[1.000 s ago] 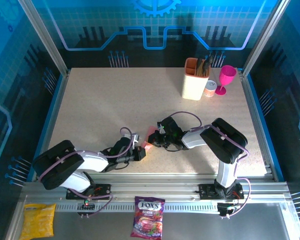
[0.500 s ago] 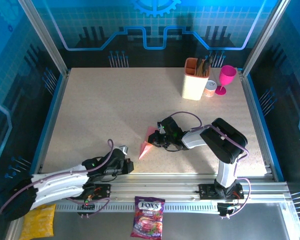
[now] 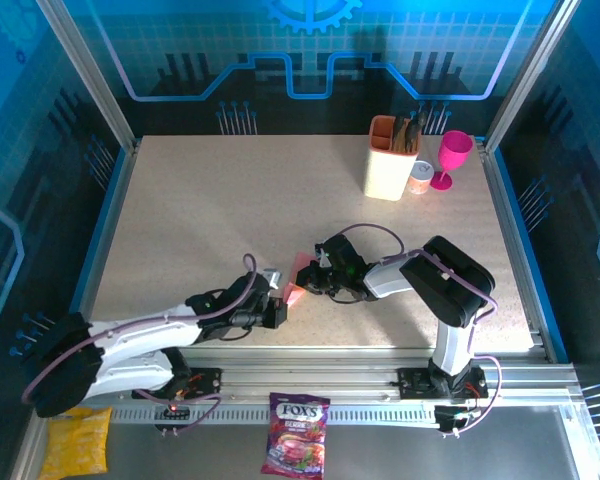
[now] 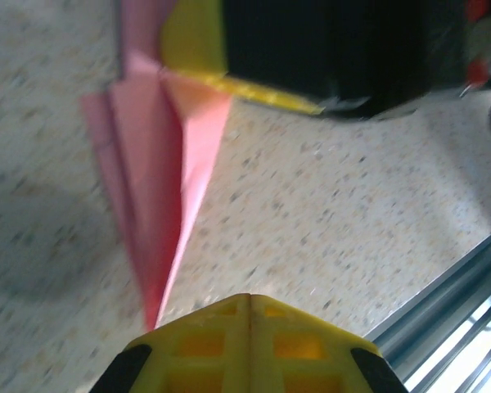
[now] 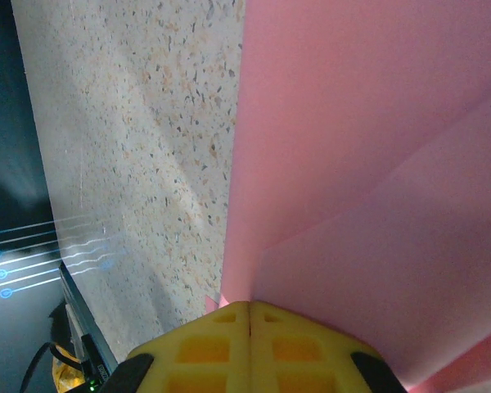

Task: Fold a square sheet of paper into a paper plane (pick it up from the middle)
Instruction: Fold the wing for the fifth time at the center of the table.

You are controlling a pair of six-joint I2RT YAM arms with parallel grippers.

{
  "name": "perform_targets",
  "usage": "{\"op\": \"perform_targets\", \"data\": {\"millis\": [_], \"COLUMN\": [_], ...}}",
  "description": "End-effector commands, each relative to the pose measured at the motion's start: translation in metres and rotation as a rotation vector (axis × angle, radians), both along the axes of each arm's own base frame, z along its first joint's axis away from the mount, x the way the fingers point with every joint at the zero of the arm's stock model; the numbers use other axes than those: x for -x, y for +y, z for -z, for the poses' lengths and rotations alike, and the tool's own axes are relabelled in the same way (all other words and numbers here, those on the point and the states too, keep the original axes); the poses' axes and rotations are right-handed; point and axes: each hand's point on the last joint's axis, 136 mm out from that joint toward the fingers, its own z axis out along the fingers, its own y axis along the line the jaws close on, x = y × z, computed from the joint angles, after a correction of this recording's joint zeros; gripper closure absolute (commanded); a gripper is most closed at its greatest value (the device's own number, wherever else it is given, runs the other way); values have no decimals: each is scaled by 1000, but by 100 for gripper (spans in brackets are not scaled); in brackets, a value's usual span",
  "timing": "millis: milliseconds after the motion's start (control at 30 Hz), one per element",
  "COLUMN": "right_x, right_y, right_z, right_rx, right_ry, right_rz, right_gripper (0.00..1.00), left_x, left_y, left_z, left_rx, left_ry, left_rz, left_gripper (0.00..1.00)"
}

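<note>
The salmon-pink paper plane lies low over the table's near middle, its nose toward the near edge. In the left wrist view the paper plane narrows to a tip just left of my left gripper, which is shut and empty. From above, the left gripper sits at the nose. My right gripper is shut on the plane's wide tail. In the right wrist view the pink paper plane runs into the closed seam of the right gripper. The right gripper's black and yellow fingers cover part of the tail.
A beige holder with tools, a small can and a magenta goblet stand at the back right. A candy bag and a yellow packet lie in front of the rail. The table's metal edge is close by.
Half a second ago the left arm had drawn back toward the near edge; now its gripper is at the plane's nose again. The right gripper and plane have barely moved.
</note>
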Motion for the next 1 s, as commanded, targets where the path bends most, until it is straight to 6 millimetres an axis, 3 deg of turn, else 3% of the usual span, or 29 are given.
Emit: {"op": "perform_targets", "data": {"millis": [0, 133, 300, 800, 967], "right_x": [39, 40, 40, 39, 34], "right_y": [-54, -54, -54, -53, -49], "right_z": [81, 81, 81, 80, 70], "right_rx": [285, 285, 283, 269, 241], "right_ry": [183, 185, 186, 191, 171], "right_rz": [52, 52, 53, 58, 49], "right_gripper": [100, 100, 100, 100, 100], "left_x": [-18, -29, -34, -17, -13], "left_y": [-26, -34, -28, 0, 10], "left_z": [-21, -16, -2, 49, 61], "left_rx": [51, 45, 23, -34, -63], "left_ry": [-91, -86, -71, 3, 15], "left_rz": [96, 115, 101, 52, 32], "left_gripper": [100, 100, 100, 100, 100]}}
